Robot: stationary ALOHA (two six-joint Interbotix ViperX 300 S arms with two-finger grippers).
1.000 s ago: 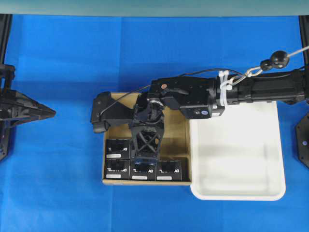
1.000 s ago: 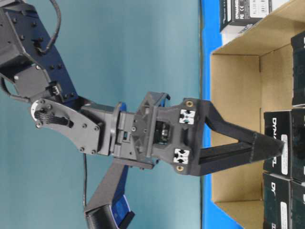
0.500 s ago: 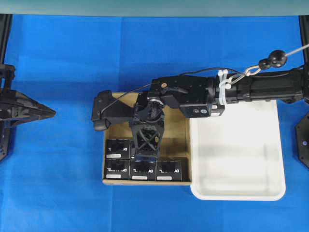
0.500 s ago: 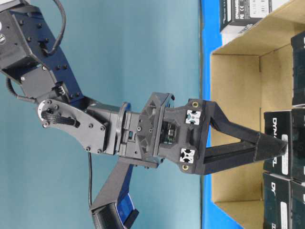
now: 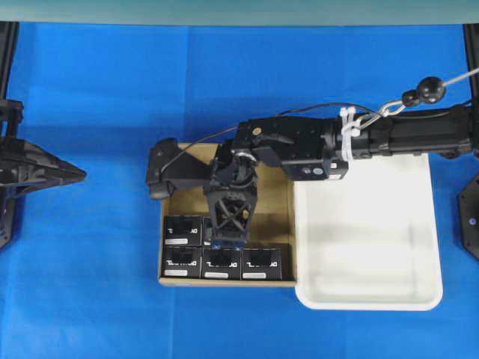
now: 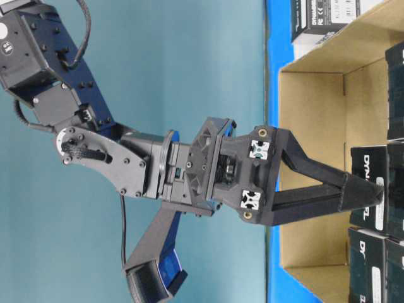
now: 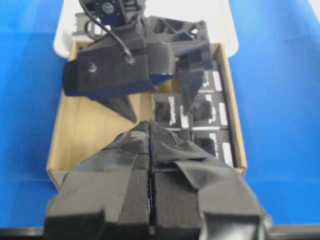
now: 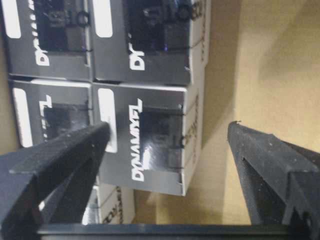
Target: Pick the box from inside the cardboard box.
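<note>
A: Where is the box (image 8: 155, 137) found, and how is it turned?

B: It is seen inside the cardboard box (image 5: 278, 215), in the second row from the near wall, beside its lookalike (image 5: 183, 228) on the left of the overhead view. In the right wrist view its lettered face is turned up and the lettering is run along its longer side, while the shorter is laid across the gap of the right gripper (image 8: 167, 150).

A: How is that claw set?

B: It is spread wide and pointed down into the carton. One finger (image 8: 65, 155) is placed at the seam between the box and its neighbour, the other (image 8: 265, 160) over bare cardboard floor. Whether the box is touched cannot be told.

A: What room is left around it?

B: Bare floor is left on its right side up to the carton wall; a row of three black boxes (image 5: 221, 263) is packed along the near wall. The white tray (image 5: 419, 224) is set against the carton's right side.

A: And the left gripper (image 7: 150, 137)?

B: Its fingers are pressed together, as shown by the left wrist and overhead views; overhead it is parked well apart at the left edge. The table-level view alone shows the right gripper's fingertips level with the box tops.
</note>
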